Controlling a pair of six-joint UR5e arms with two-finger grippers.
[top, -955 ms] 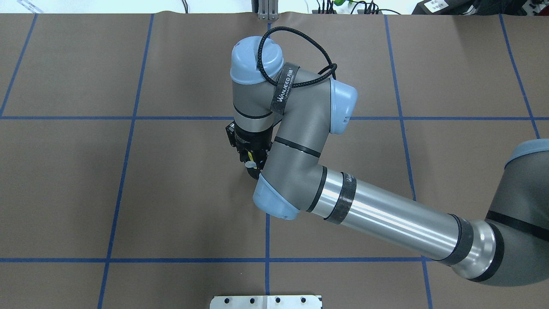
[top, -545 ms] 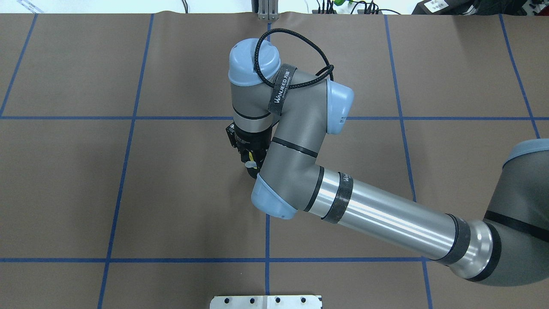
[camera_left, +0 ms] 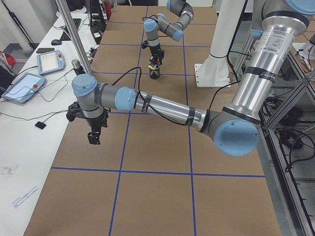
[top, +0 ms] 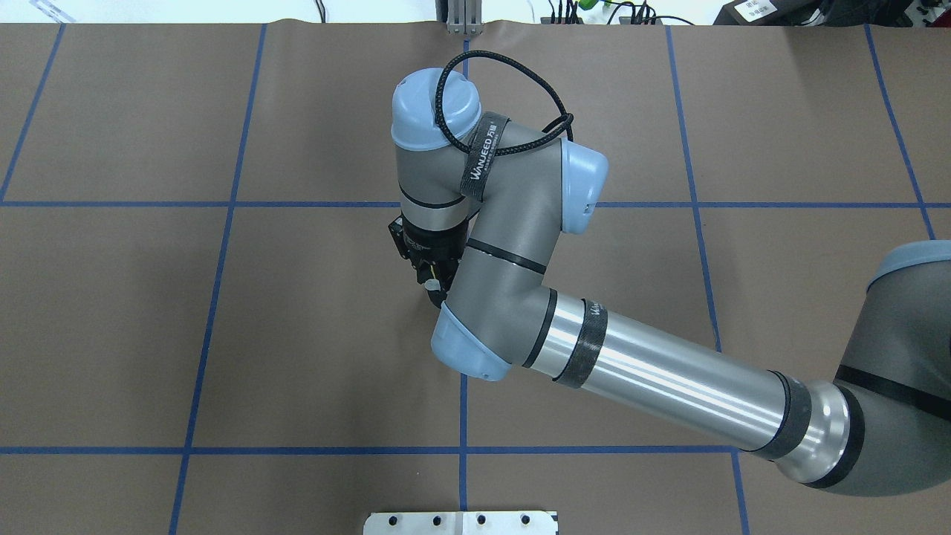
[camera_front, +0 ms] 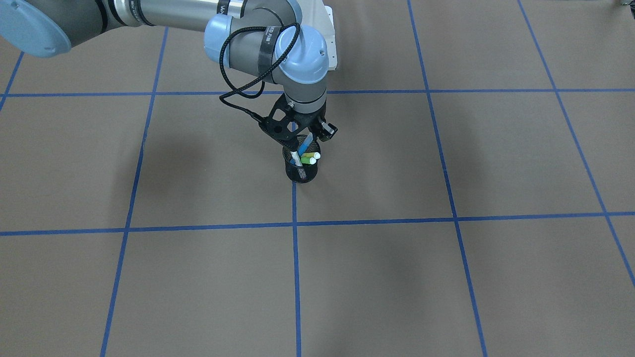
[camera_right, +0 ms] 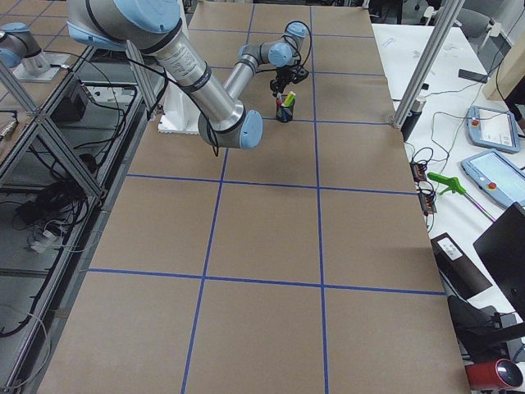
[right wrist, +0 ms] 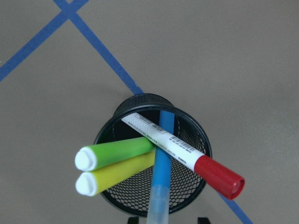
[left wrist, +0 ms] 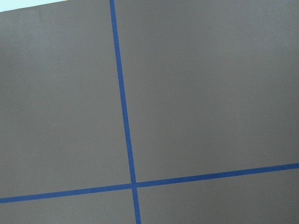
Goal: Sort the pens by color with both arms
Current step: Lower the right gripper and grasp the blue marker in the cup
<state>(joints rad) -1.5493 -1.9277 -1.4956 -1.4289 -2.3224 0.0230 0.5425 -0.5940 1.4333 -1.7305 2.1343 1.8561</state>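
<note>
4 pens past cup rim

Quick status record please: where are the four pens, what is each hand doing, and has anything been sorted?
pens: blue pen, red-capped white pen, green pen and yellow pen, all leaning in the black mesh cup
right hand: open, set around the blue pen's pale upper end, not closed on it
left hand: over bare table, far from the cup; open or shut cannot be told
sorted: nothing yet
</note>
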